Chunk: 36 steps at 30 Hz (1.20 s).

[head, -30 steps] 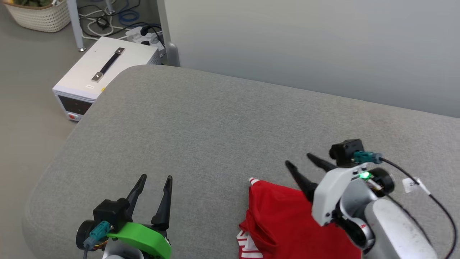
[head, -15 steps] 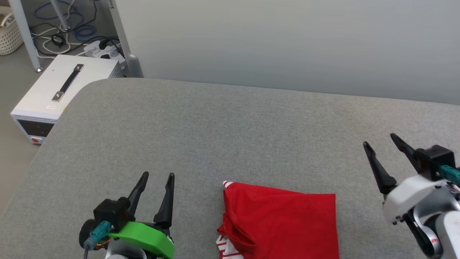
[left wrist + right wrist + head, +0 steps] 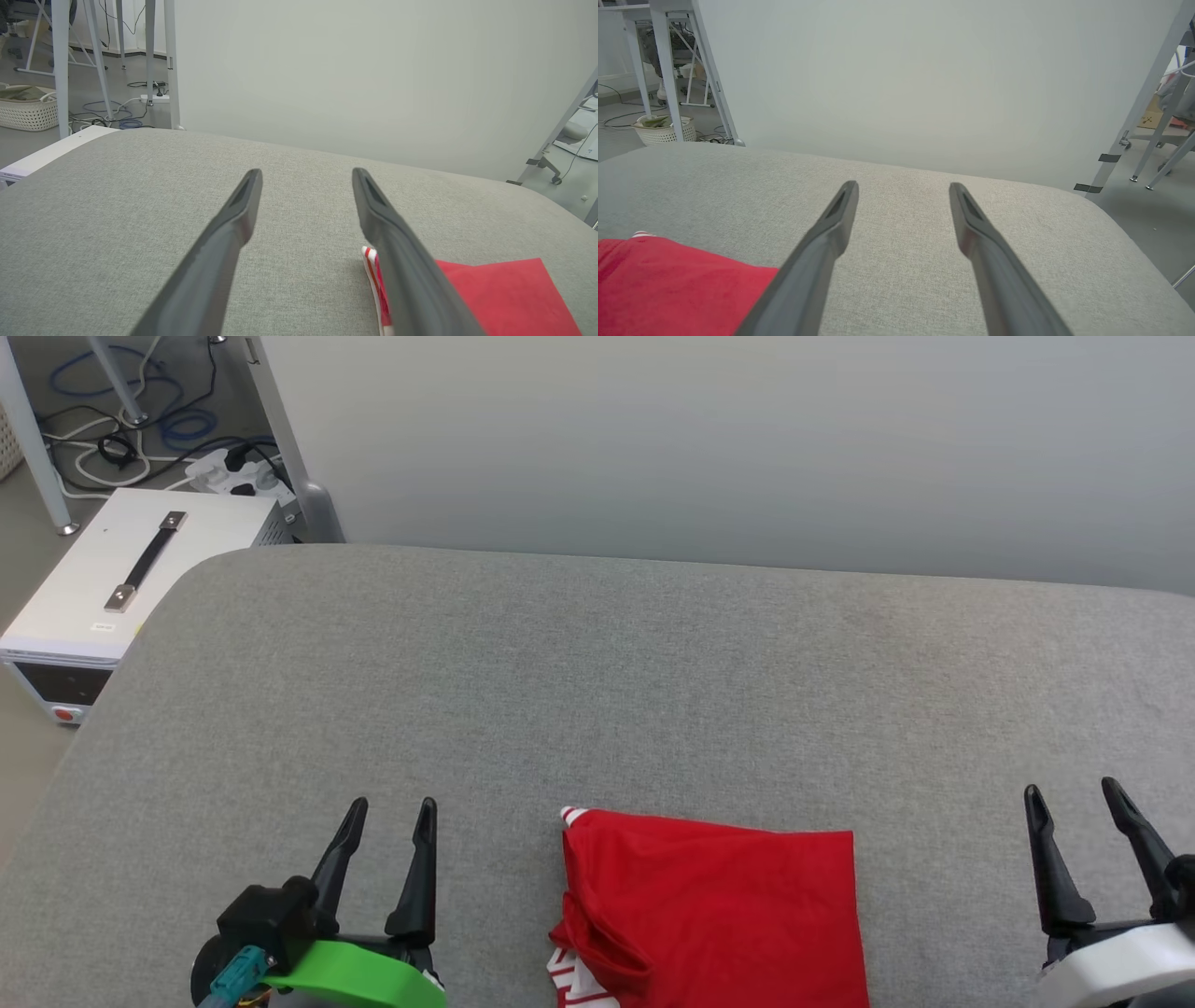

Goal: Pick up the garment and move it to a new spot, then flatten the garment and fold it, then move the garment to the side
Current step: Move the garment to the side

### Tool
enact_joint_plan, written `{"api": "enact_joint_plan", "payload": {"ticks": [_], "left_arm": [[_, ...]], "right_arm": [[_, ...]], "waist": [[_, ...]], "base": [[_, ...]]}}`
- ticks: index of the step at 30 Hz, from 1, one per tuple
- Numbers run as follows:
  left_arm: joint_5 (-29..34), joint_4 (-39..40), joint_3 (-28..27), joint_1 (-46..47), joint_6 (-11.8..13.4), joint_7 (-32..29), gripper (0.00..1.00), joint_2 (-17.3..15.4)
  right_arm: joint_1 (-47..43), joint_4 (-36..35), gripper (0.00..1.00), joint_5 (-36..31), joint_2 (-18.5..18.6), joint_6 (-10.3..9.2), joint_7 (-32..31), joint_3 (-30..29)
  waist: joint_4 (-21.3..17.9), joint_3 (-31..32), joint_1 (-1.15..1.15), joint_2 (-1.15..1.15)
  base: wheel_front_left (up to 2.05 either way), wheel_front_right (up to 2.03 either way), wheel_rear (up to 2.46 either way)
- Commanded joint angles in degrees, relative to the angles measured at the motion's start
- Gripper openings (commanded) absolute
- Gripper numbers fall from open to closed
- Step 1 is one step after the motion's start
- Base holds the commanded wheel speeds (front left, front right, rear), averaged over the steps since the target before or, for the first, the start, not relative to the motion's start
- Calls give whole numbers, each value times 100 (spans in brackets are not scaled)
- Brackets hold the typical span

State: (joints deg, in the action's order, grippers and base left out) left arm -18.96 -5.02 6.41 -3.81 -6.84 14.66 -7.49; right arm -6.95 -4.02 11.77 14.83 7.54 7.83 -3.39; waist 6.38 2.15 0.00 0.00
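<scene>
- The left fingers [image 3: 415, 877] are spread wide, holding nothing.
- The right fingers [image 3: 1050, 868] are spread wide too, empty.
- The red garment [image 3: 719, 915] lies folded between them on the gray pad [image 3: 607, 663], touching neither.

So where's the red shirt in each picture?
Head view: the red fabric jersey shirt lies at bottom centre.
Left wrist view: the shirt is at lower right.
Right wrist view: the shirt is in the lower left corner.
Shared landmark: the grey fabric surface under it, pale wall behind.
</scene>
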Motion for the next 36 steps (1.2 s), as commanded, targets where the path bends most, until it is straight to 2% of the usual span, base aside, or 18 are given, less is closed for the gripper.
{"api": "enact_joint_plan", "payload": {"ticks": [1,8,17,22,27,32,36], "left_arm": [[95,32,-39,-102,-37,34,100,59],[272,33,-109,-188,-58,34,100,188],[279,30,-59,-195,-63,34,100,165],[271,20,-30,-164,-64,34,100,155],[249,0,13,-93,-64,34,100,131],[239,-24,32,-15,-64,34,100,135],[235,-50,78,61,-64,34,100,149]], "right_arm": [[-98,26,100,-62,-121,-5,100,-28],[-278,240,100,-322,-497,-5,405,-66],[-251,409,100,-358,-548,-5,409,-58],[-253,461,100,-347,-531,-5,159,13],[-156,428,100,-84,-337,-5,-909,373],[70,86,100,516,48,-5,-2406,923],[254,-7,100,1060,134,-5,-3646,1061]], "waist": [[1,-1,0,0],[9,38,0,0],[37,89,0,0],[83,72,0,0],[139,-25,0,0],[207,-178,0,0],[287,-303,0,0]], "base": [[0,0,0],[0,0,0],[0,0,0],[0,0,0],[0,0,0],[0,0,0],[0,0,0]]}}
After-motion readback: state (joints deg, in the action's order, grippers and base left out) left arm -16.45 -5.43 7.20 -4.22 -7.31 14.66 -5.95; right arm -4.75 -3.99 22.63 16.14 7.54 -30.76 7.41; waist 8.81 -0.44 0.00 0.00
